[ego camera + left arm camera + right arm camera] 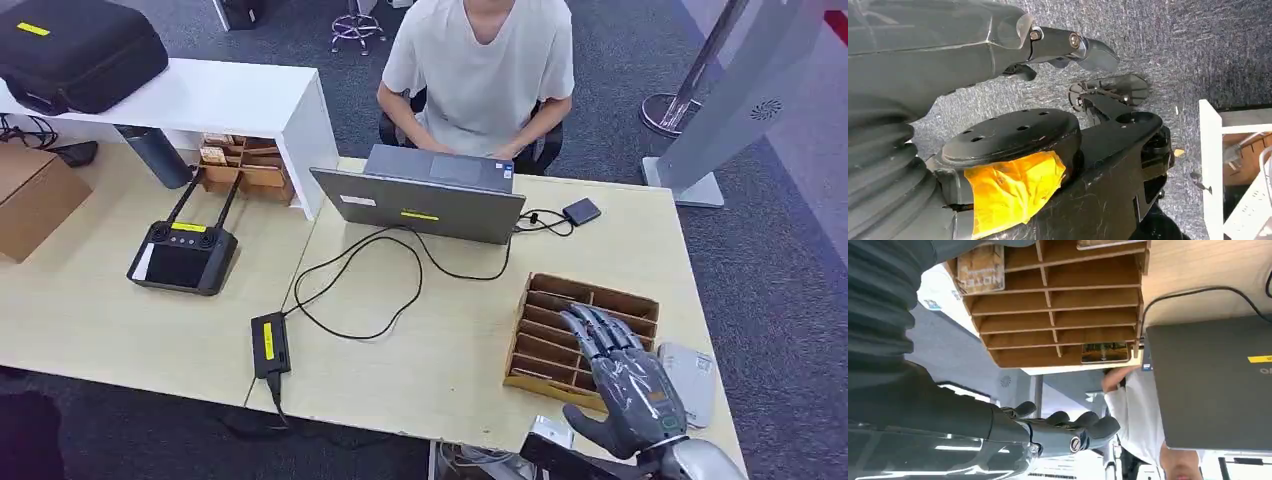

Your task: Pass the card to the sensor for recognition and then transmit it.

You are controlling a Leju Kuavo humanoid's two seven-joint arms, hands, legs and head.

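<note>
Card (1104, 352): you will find one standing on edge in a slot of the wooden divider tray (1058, 310), at the tray edge next to the laptop; a second card-like piece sits in a slot nearer the wrist, printed brown, and a third is partly in view. From the head view a thin card-like piece can be made out in a near slot.

Wooden divider tray (583, 335): on the pale table (420, 350), right of centre, beside a flat grey device (692, 380) at the table's near right corner, which may be the sensor; you cannot confirm that from here.

Right hand (622, 378): raised over the near side of the tray, fingers extended and slightly spread, holding nothing.

Left hand (1068, 47): hanging beside the robot's body over carpet; fingers lie roughly straight with nothing in them.

Laptop (425, 195): open, with a seated person (480, 70) working behind it. Cable (370, 280) and power brick (270, 343) run across the middle of the table.

Risks, as judged: the card stands upright in a narrow slot, so thick fingers may fail to grip its edge or may shove the light tray toward the laptop. With three cards present, you could pick the wrong one. Reaching to the far slot brings the hand close to the laptop's cable.
</note>
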